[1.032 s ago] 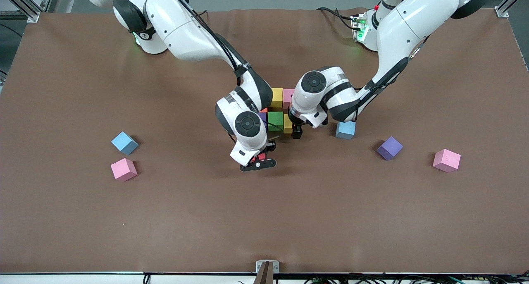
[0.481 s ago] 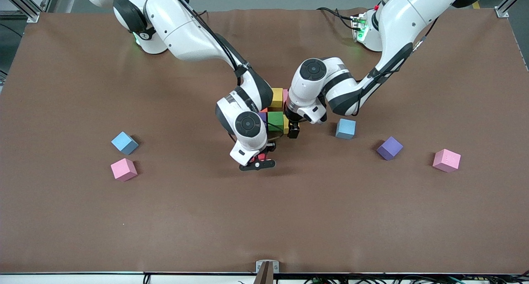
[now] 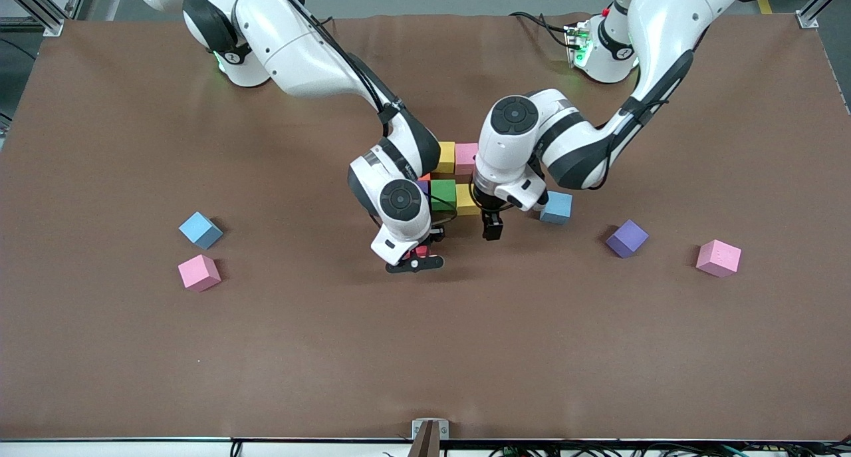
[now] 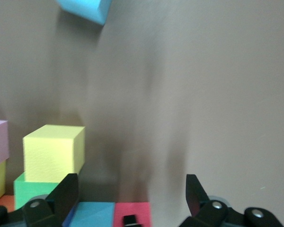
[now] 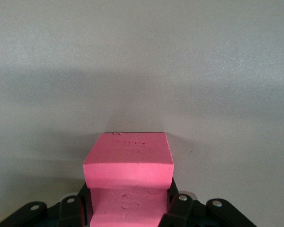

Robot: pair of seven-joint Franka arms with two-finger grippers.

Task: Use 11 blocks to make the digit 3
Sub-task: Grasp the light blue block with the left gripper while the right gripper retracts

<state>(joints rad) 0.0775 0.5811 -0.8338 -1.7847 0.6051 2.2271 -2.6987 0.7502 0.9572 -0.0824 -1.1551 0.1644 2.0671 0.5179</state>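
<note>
We are placing a block: our right gripper (image 3: pixel 417 252) is pinching a hot-pink cube (image 5: pixel 128 175) low over the table, just in front of the digit 3 (image 3: pixel 444 194) being built, partly hidden under the right wrist. Next we are likely needing to seat it flush against that cluster. Our left gripper (image 3: pixel 492 229), jaws wide and empty, is hovering beside the yellow cube (image 4: pixel 53 152). All cubes look matte, foam-like and sharp-edged.
</note>
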